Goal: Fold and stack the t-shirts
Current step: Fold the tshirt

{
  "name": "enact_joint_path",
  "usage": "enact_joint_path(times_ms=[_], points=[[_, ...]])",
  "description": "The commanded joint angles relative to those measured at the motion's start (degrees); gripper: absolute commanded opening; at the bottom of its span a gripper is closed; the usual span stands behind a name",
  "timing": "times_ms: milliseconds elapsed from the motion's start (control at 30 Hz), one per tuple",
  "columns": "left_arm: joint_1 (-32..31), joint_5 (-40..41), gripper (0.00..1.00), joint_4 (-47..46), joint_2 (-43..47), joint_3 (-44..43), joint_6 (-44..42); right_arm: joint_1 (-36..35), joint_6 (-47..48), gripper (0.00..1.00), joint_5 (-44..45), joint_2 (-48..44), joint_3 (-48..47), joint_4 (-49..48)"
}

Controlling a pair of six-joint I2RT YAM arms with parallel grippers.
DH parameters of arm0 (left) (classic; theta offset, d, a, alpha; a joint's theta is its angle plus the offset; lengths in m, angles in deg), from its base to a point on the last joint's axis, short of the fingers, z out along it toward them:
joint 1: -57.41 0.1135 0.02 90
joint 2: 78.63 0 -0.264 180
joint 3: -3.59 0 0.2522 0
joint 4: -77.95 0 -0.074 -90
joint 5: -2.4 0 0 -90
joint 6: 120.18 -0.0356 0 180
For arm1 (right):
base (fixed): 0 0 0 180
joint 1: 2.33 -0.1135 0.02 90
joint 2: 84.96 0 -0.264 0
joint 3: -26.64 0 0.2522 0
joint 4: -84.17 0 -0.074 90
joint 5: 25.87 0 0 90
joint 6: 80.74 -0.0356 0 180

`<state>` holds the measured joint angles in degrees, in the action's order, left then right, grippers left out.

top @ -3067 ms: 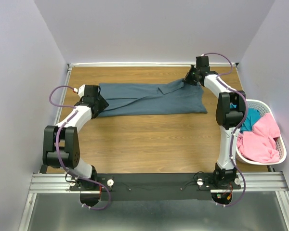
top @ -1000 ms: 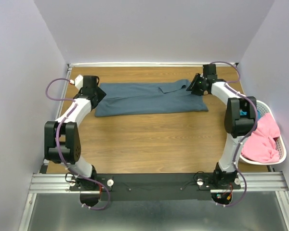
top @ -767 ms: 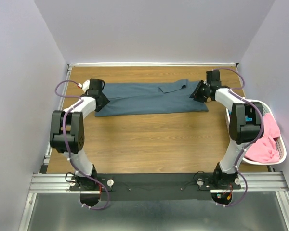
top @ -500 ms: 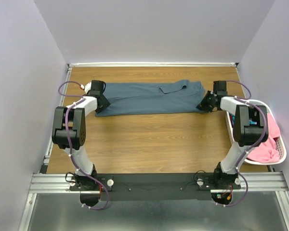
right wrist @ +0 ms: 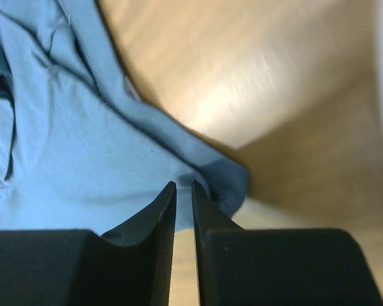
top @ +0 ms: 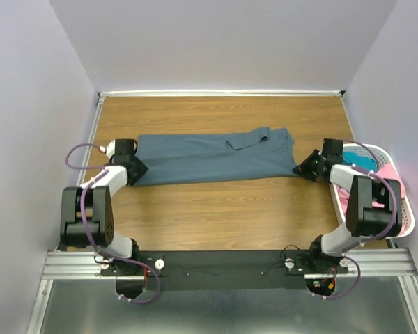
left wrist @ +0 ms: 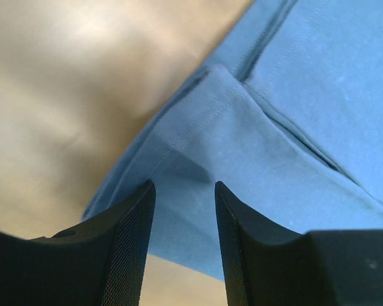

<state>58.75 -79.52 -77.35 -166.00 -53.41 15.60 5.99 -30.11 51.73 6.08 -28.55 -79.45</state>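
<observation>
Step in hand, my read: grab phase for the next fold of the first shirt. The slate blue-grey t-shirt [top: 209, 156] lay flat on the bench [top: 216, 223] as a long narrow band, stretched between the two claws. The left claw [top: 135, 171] was at one near corner and the right claw [top: 304, 168] at the other.

Left claw: jaws stood clearly apart, straddling the hemmed corner, with cloth running between the fingers. No bite on it that I could see.

Right claw: jaws nearly together with only a thin slit left, and the shirt's corner bunched right at the tips. I couldn't tell whether the cloth was pinched or the jaws were just short of it.

The pink t-shirt [top: 391, 178] and the teal t-shirt [top: 363, 159] sat in the white basket [top: 406, 224], just outboard of the right claw, and neither claw was touching them. So the task looked early — one shirt part-folded, two waiting, nothing stacked.

Next move, as I judged it:
- Left claw had to close fully on the corner and catch every layer, not just the top one.
- Right claw needed a confirmed bite, since a hold on the very tip could slip.
- Then a matched lift by both claws, so the band stayed taut between them and didn't sag mid-span.
</observation>
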Motion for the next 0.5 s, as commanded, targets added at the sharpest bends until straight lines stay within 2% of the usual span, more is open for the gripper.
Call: enact_joint_path(times_ms=[0, 100, 233, 333, 467], points=[[1.7, 1.5, 0.53, 8.7, 6.4, 7.5, 0.9, 1.1, 2.5, 0.23, 1.6, -5.9, 3.9, 4.2], [1.8, 0.0, 0.61, 9.9, 14.8, 9.6, 0.6, 0.8, 5.7, 0.23, -0.3, -9.5, 3.8, 6.1], [1.9, 2.5, 0.80, 13.1, 25.8, 7.6, -1.6, -2.3, 9.5, 0.24, -1.2, -15.0, 1.1, 9.3], [1.8, 4.3, 0.87, 13.1, 30.0, 5.5, -3.7, -6.1, 10.3, 0.30, -0.7, -15.7, -2.0, 9.3], [0.3, 4.5, 0.90, 12.1, 28.1, 2.6, -7.3, -10.5, 11.0, 0.35, -2.3, -10.1, -8.6, 9.3]])
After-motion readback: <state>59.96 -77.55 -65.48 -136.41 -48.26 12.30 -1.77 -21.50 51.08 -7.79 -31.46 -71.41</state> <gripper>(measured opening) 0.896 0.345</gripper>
